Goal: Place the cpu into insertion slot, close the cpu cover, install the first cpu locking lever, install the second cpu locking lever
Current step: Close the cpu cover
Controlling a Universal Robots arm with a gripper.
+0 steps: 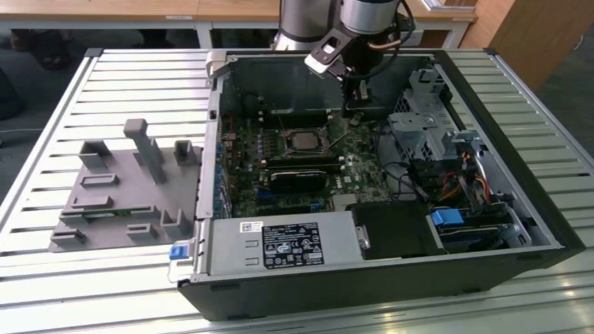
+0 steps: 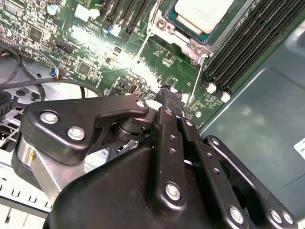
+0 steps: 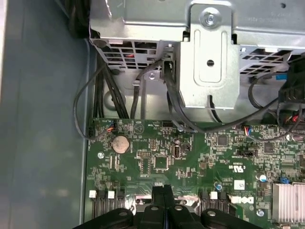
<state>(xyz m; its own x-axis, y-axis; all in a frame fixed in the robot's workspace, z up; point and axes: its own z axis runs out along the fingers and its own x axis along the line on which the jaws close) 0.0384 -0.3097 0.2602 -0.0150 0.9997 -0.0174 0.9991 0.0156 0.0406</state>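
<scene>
**Gripper clenched, empty, tip beside the socket lever**

Gripper [image 1: 352,115] fingers are pressed together with nothing between them, as seen in both wrist views. The tip hangs low over the green motherboard [image 3: 190,157] inside the open computer case [image 1: 519,160]. In the second wrist view it's just beside one thin wire lever [image 2: 194,78]; can't tell if they touch. The cpu [image 1: 302,141] sits in the insertion slot [image 1: 322,142], near, at 8 o'clock from the tip in the exterior view. The cpu cover [image 2: 164,24] frames the chip. The other lever [image 2: 143,45] runs off another corner.
</scene>
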